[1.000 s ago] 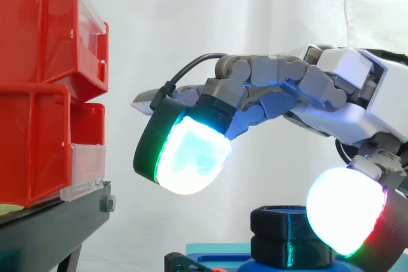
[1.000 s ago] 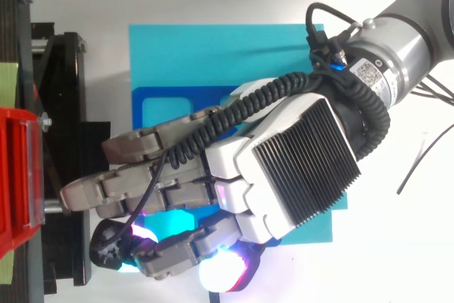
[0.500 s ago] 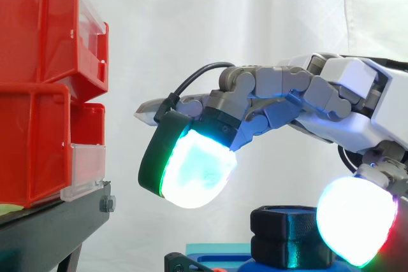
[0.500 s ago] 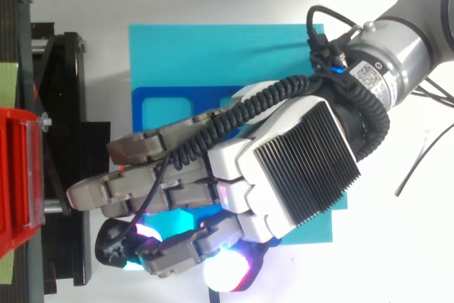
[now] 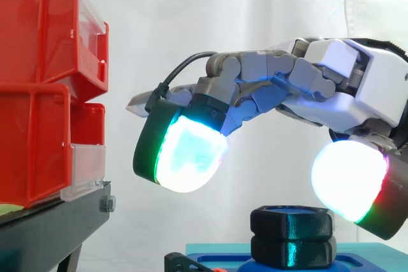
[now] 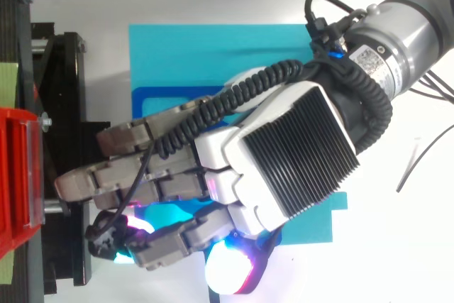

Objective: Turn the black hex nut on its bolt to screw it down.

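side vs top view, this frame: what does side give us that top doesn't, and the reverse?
Side view: the black hex nut, with a clear gap between it and the glowing pads; nothing touches it.
Top view: the cyan board laid out under the work, and the grey arm wrist coming in from the upper right.
Both: the robot hand, fingers relaxed and holding nothing, plus the red bins and the black stand.

robot hand (image 5: pixel 331 87) lifted, thumb pad (image 5: pixel 349 179) risen a little, still beside the black hex nut (image 5: pixel 292 234)
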